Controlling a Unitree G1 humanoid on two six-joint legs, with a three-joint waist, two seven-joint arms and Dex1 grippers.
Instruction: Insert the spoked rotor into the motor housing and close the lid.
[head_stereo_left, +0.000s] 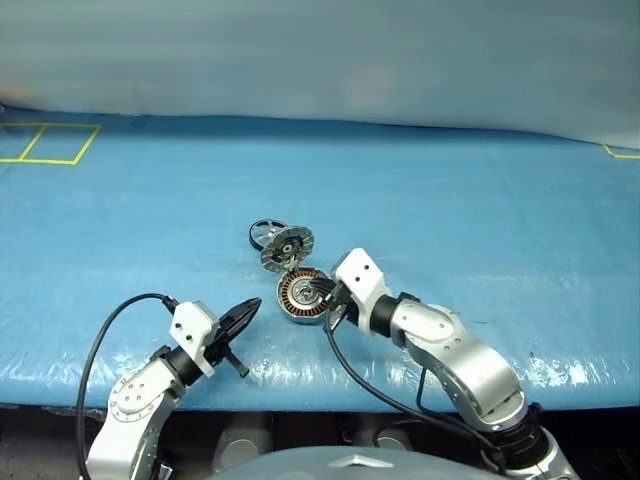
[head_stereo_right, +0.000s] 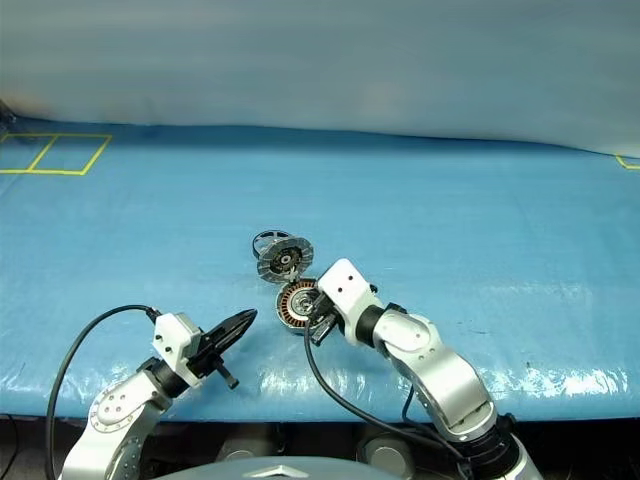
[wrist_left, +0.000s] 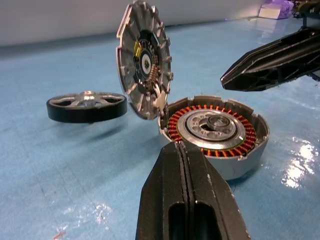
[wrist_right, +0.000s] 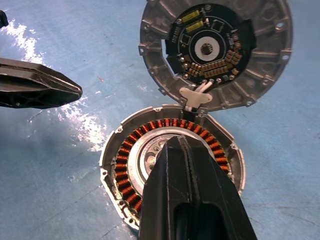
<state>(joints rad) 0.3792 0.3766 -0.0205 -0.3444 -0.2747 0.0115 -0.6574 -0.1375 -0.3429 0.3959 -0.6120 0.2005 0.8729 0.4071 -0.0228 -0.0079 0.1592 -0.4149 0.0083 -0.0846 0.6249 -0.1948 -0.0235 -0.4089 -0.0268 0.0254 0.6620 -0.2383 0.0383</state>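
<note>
The motor housing lies on the blue table, its copper windings facing up around a silvery centre. Its lid stands tilted open at the far rim, with the ribbed inner face and circuit parts showing. Just behind the lid the dark spoked rotor lies flat on the table. My right gripper is shut and empty, its tip hovering over the housing's centre. Near and to the left of the housing, my left gripper is also shut with nothing in it, pointing at the housing.
A blue sheet covers the whole table, whose front edge runs just below both arms. Yellow tape squares mark the far left corner. A black cable loops beside my left arm.
</note>
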